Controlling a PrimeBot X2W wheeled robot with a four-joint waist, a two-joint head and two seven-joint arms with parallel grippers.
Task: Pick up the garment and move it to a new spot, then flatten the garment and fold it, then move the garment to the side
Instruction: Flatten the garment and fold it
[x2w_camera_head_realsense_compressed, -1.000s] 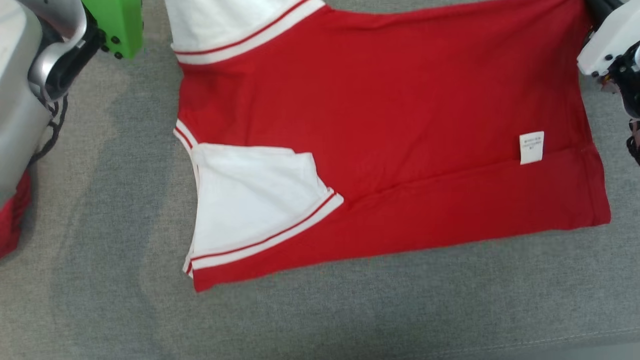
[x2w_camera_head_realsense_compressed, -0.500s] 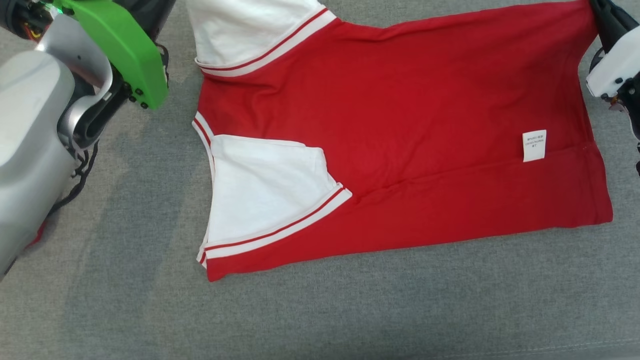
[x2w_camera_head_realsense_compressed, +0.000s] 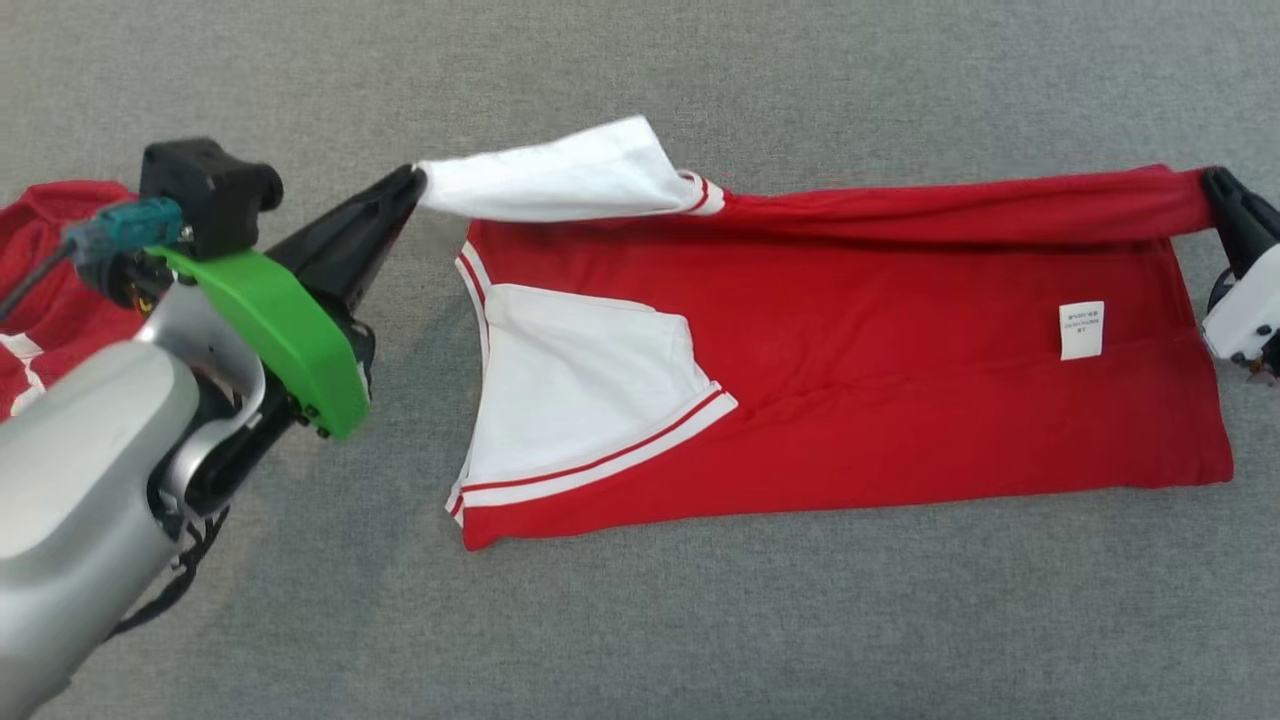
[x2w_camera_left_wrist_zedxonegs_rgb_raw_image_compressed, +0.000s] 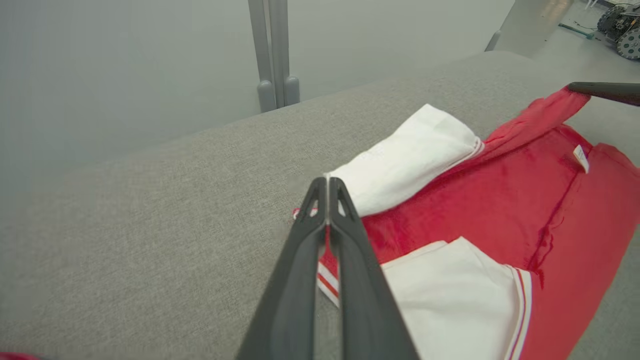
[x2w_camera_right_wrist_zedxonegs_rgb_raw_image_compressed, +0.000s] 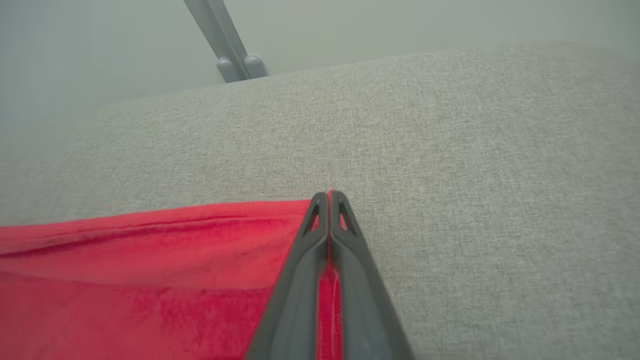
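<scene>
Garment (x2w_camera_head_realsense_compressed: 850, 400) lies on the grey surface (x2w_camera_head_realsense_compressed: 700, 620), its far edge raised. Left gripper (x2w_camera_head_realsense_compressed: 417, 180) is clamped on the white sleeve (x2w_camera_head_realsense_compressed: 570, 180); right gripper (x2w_camera_head_realsense_compressed: 1213, 180) is clamped on the red corner. Head view shows the label (x2w_camera_head_realsense_compressed: 1081, 330) squarely; left wrist view shows grey posts (x2w_camera_left_wrist_zedxonegs_rgb_raw_image_compressed: 272, 50) beyond the surface.

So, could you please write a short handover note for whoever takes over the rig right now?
Left pincer: shut on the far sleeve, raised.
Right pincer: shut on the far hem corner, raised.
Shirt: flat on the grey surface, near sleeve folded in, far edge stretched between the pincers.
Done: flattened, one sleeve in.
Left: probably lay the far edge over the near half, finish folding, move it aside.
Another red garment lies off to the left.
</scene>
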